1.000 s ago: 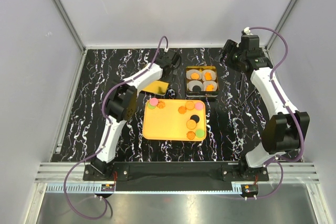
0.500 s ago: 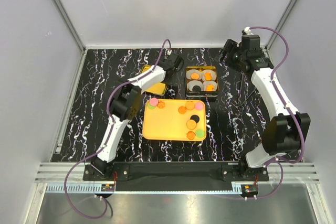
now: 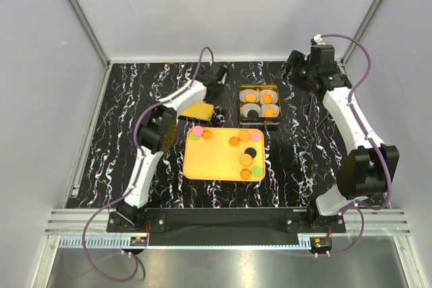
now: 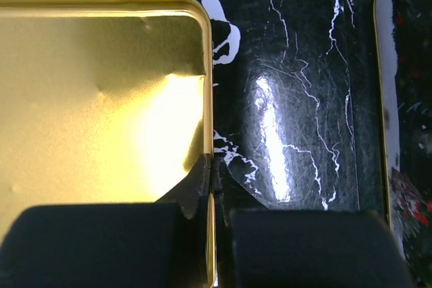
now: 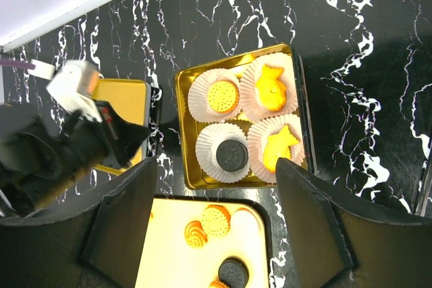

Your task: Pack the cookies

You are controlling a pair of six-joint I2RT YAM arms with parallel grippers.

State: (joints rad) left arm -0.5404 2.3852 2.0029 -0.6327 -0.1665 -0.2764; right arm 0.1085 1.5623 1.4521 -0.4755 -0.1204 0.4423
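The left gripper is clamped on the rim of the gold lid, which lies left of its jaws. The right gripper gapes wide and empty. Four cookies sit in the tin, framed between its jaws.

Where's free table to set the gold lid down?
Bare table left of the left arm, and between tray and right arm. Tray's left-centre also bare. Crowded: cookies along tray's far and right edges, tin and lid just beyond.
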